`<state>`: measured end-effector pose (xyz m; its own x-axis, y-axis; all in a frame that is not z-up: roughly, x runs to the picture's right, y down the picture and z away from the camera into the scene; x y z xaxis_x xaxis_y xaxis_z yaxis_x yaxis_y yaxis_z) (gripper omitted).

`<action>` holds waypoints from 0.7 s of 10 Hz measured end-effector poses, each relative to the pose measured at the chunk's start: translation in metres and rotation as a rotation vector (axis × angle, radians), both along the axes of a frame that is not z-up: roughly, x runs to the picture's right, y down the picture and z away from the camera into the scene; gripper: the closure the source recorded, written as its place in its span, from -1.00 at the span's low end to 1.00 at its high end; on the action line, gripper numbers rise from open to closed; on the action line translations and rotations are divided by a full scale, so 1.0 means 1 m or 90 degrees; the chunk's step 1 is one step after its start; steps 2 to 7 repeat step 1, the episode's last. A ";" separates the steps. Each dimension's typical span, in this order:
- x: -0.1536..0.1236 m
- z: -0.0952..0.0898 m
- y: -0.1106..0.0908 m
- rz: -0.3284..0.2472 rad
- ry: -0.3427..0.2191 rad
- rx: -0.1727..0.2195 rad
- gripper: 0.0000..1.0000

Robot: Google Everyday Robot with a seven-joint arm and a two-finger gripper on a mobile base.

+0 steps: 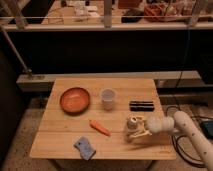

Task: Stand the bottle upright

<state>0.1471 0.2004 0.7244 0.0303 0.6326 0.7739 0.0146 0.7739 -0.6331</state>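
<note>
A small pale bottle (133, 122) with a round top is at the front right of the wooden table (60, 140). It looks roughly upright. My gripper (139, 132) reaches in from the right on a white arm (187, 129) and is beside the bottle, well above its base. The gripper hides the bottle's lower part.
An orange bowl (75, 99) sits at the left. A translucent cup (108, 98) stands in the middle and a black oblong object (141, 105) lies behind the gripper. An orange carrot (100, 128) and a blue sponge (84, 147) lie near the front edge. A rail and ledge run behind the table.
</note>
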 end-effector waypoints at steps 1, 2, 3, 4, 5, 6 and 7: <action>0.000 0.000 0.001 -0.001 0.000 0.000 -0.45; 0.000 0.000 0.001 -0.001 0.000 0.000 -0.45; 0.000 0.000 0.001 -0.001 0.000 0.000 -0.45; 0.000 0.000 0.001 -0.001 0.000 0.000 -0.45; 0.000 0.000 0.001 -0.001 0.000 0.000 -0.45; 0.000 0.000 0.001 -0.001 0.000 0.000 -0.45; 0.000 0.000 0.001 -0.001 0.000 0.000 -0.45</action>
